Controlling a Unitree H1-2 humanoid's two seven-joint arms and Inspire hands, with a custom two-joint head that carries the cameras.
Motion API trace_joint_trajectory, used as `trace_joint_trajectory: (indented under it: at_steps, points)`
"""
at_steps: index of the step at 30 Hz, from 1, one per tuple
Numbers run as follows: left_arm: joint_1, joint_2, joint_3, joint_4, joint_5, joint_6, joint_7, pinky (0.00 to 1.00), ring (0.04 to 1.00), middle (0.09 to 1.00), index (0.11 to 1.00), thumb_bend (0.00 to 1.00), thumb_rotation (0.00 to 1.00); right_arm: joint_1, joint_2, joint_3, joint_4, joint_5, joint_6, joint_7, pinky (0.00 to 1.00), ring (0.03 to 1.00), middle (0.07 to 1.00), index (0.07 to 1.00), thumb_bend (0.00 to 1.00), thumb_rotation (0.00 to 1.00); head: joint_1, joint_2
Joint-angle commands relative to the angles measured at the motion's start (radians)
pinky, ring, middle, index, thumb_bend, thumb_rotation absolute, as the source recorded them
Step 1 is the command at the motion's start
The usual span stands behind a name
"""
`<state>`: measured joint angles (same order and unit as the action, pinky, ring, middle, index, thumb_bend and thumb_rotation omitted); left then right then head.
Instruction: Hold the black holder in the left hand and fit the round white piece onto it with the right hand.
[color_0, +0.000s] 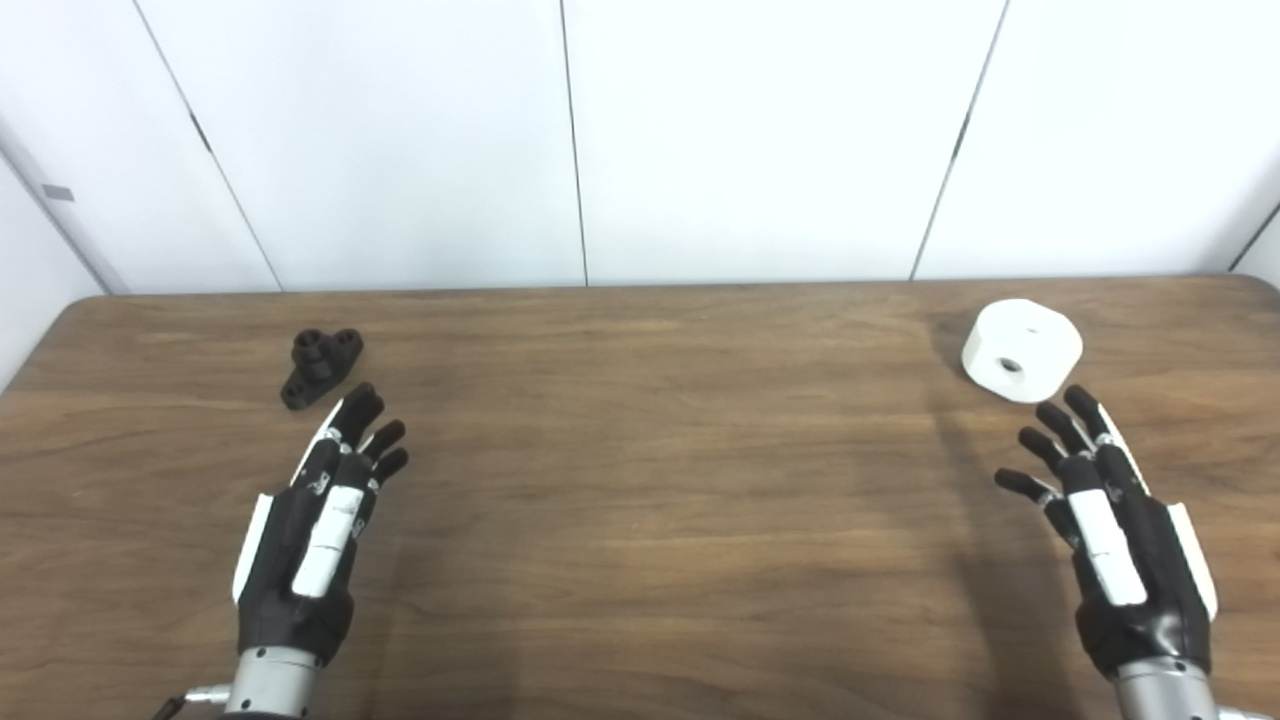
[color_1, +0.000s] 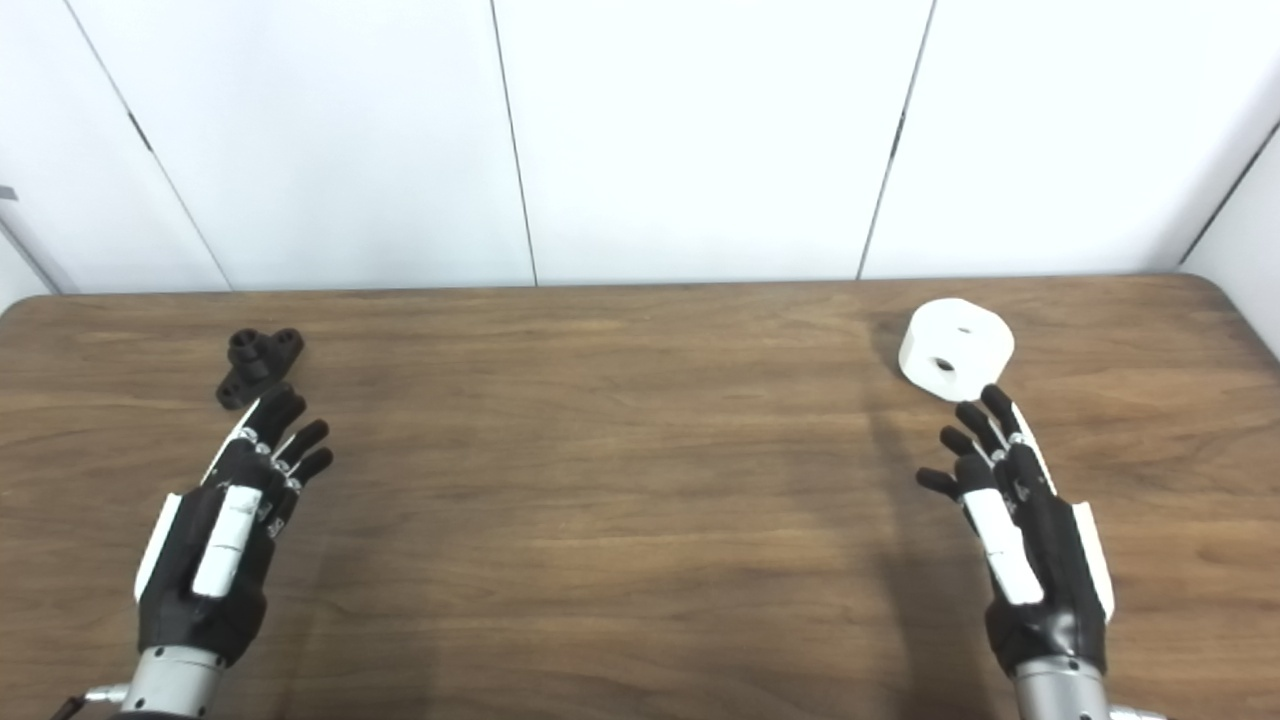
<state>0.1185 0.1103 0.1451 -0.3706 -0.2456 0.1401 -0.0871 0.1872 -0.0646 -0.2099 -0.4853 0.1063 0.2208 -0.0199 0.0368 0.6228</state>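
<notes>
A: How is the table (color_0: 640, 520) laid out, and why might it be so?

B: The holder (color_0: 320, 366) is set far left and the white piece (color_0: 1022, 349) far right — well apart, with bare wood between. Each part seems to have been put on the side of the hand meant to take it, so that no reaching across is called for.

A: And the hands?

B: Nothing is held by either. The left hand (color_0: 318, 520) is seen with its fingers (color_0: 362, 408) straight and slightly spread, pointed up and a little right toward the holder; the right hand (color_0: 1105, 520) is likewise spread, thumb out to the side, aimed at the white piece. Both are judged to be posed for a reach, no grasp having been made yet.

A: Where does each part lie relative to its hand?

B: The holder lies just beyond the left fingertips, a little to their left; in the right eye view the tips look nearly against it, though contact cannot be confirmed. It rests on its flat base with a short stub standing up (two lobes with holes are visible). The white piece sits just beyond the right fingertips, its hole turned toward the camera — very near, touching or not cannot be told.

A: So the fitting?

B: Not begun, it is judged; both parts must be picked up first.
</notes>
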Motion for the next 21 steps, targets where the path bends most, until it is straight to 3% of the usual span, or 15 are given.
trace_joint_trajectory:
  at_steps: [1,4,14,17,19,21]
  points:
    - [-0.018,0.013,0.004,-0.015,0.001,-0.029,-0.002,0.89,0.906,0.955,0.939,0.83,0.66,0.06,0.013,0.004,-0.012,0.008,-0.05,0.001,0.72,0.884,0.919,0.947,0.68,0.73,-0.003,0.004]
    - [-0.021,0.014,0.005,-0.014,0.001,-0.03,-0.001,0.88,0.903,0.954,0.939,0.82,0.66,0.058,0.015,0.004,-0.018,0.006,-0.042,-0.003,0.71,0.884,0.912,0.943,0.68,0.73,-0.008,0.02]
    - [-0.021,0.012,0.006,-0.005,-0.007,-0.046,-0.006,0.89,0.905,0.954,0.937,0.81,0.65,0.055,0.017,0.007,-0.02,0.012,-0.033,-0.002,0.75,0.89,0.913,0.945,0.66,0.74,0.003,0.008]
    - [-0.014,0.013,0.004,0.03,-0.027,-0.087,-0.031,0.89,0.908,0.957,0.942,0.81,0.64,0.065,0.018,0.013,0.007,0.005,-0.064,0.002,0.75,0.892,0.919,0.954,0.65,0.74,0.033,-0.091]
    - [-0.012,0.014,0.004,0.042,-0.045,-0.098,-0.044,0.89,0.916,0.956,0.944,0.81,0.6,0.071,0.015,0.017,0.026,-0.001,-0.084,0.005,0.75,0.901,0.929,0.965,0.65,0.75,0.054,-0.116]
    - [-0.01,0.022,0.001,0.018,-0.001,-0.084,-0.03,0.81,0.87,0.93,0.937,0.85,0.57,0.071,0.012,0.015,0.045,0.005,-0.105,0.008,0.73,0.911,0.936,0.969,0.65,0.76,0.081,-0.131]
